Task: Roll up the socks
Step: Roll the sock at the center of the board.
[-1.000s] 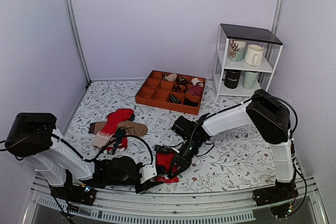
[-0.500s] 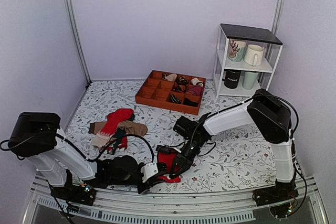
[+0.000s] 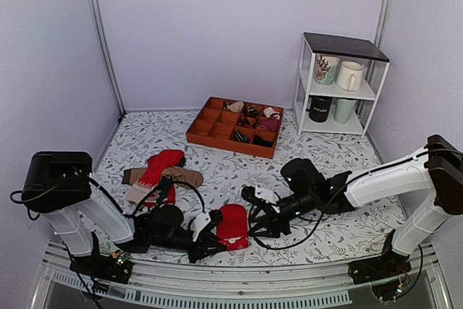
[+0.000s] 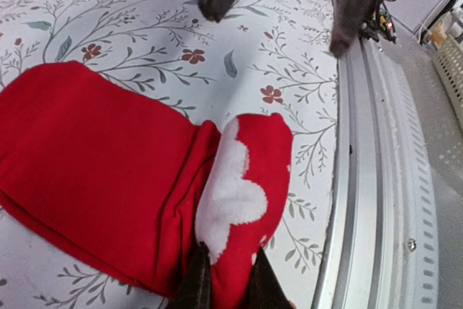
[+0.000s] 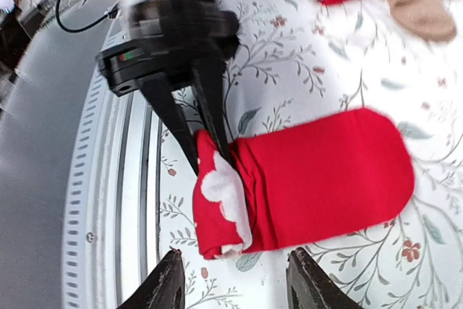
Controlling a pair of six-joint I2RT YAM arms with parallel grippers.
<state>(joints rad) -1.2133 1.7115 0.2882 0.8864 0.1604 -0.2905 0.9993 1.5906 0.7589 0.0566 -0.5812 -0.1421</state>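
The socks (image 3: 233, 223) lie as a bright red folded bundle near the table's front edge. One end carries a whitish patch (image 4: 228, 193). My left gripper (image 3: 217, 235) is shut on that end, its dark fingertips (image 4: 197, 286) pinching the red fold on both sides. The right wrist view shows the same pinch on the socks (image 5: 318, 171) by the left gripper (image 5: 212, 151). My right gripper (image 3: 253, 221) stands open just right of the bundle and touches nothing. Its fingers (image 5: 168, 280) sit short of the cloth, with only table between them.
A mixed heap of red, brown and beige socks (image 3: 160, 173) lies left of centre. An orange divided tray (image 3: 210, 127) holding rolled bundles stands at the back. A white shelf (image 3: 304, 92) with mugs is at the back right. The metal front rail (image 3: 253, 280) runs close to the bundle.
My right gripper has let go of the socks, opened and drawn back to the right, with its arm stretched low. My left gripper has shut on the bundle's near end.
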